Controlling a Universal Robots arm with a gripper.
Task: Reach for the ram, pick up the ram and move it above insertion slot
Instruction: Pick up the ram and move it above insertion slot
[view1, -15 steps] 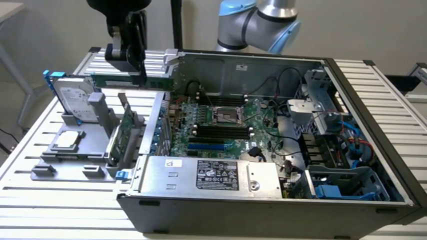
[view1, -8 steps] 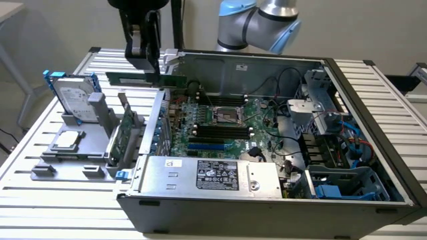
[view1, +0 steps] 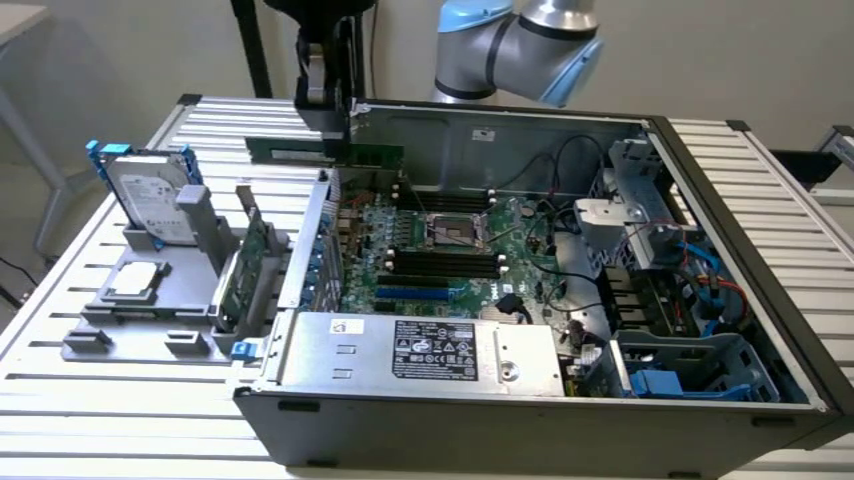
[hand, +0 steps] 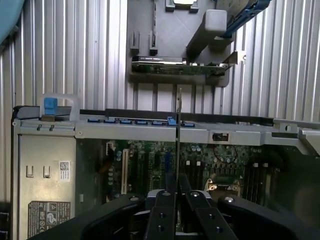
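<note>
Ram (view1: 324, 152) clamped in gripper (view1: 328, 128) — held above case edge

Open air lies above the motherboard (view1: 441, 250); the case wall (view1: 494, 140) behind and drive cage (view1: 641, 190) hem it in.

We saw a slatted aluminium table (view1: 120, 400) carrying everything. An open computer case (view1: 534, 420) lay on its side directly on the slats. Beside the case, toward the exterior view's left, a grey holder stand (view1: 147, 320) also rested on the table, just apart from the case's wall.
</note>
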